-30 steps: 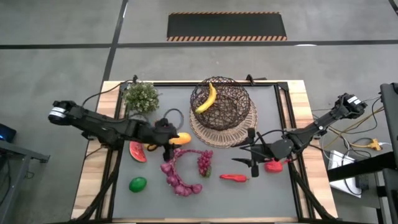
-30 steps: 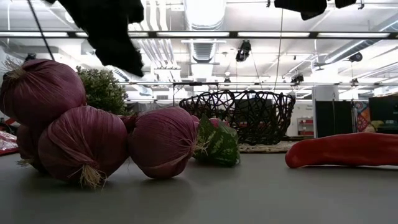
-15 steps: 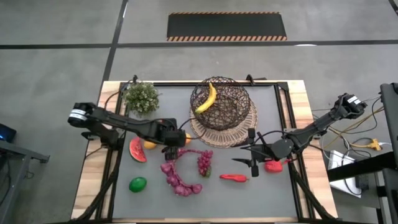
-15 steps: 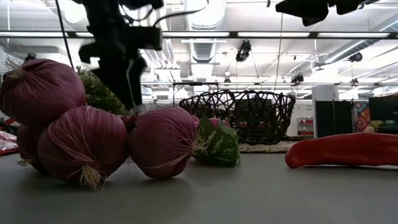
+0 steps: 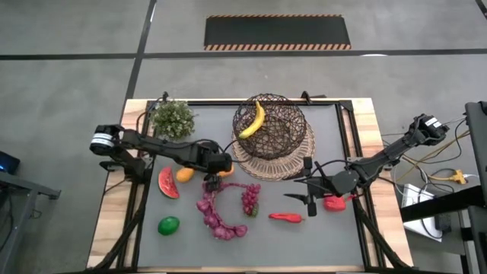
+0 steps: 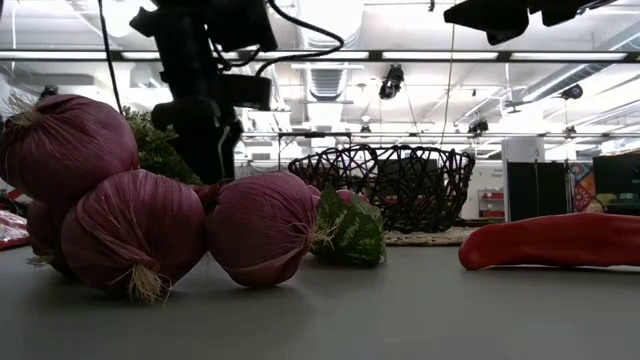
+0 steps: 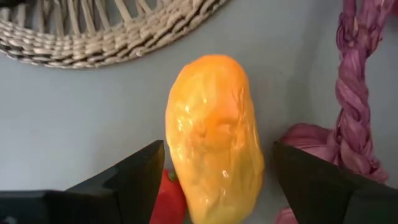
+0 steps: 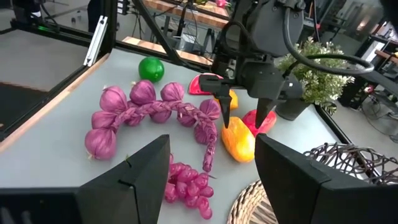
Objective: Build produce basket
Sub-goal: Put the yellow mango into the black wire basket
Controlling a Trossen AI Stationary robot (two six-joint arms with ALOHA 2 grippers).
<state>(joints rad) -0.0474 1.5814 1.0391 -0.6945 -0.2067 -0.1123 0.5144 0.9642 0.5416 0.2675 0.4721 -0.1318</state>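
Note:
My left gripper (image 5: 220,167) is open and low over the orange-yellow mango (image 7: 214,137), which lies on the grey table. One finger stands on each side of the mango, with a small gap to each. A red fruit (image 8: 260,120) and an orange (image 5: 184,175) lie close by. My right gripper (image 5: 308,195) is open and hovers over the table near two red peppers (image 5: 286,218). The dark wire basket (image 5: 272,131) sits on a woven tan mat (image 5: 293,160) and holds the banana (image 5: 256,120).
A purple onion string (image 5: 216,215) and grapes (image 5: 249,196) lie just near of the mango. The watermelon slice (image 5: 167,184) and the lime (image 5: 168,225) are toward the left edge. A leafy plant (image 5: 173,118) stands at the far left. There is bare table near the front right.
My left gripper has moved toward the table's right and come down, from beside the mango to straddling it. My right arm has kept still.

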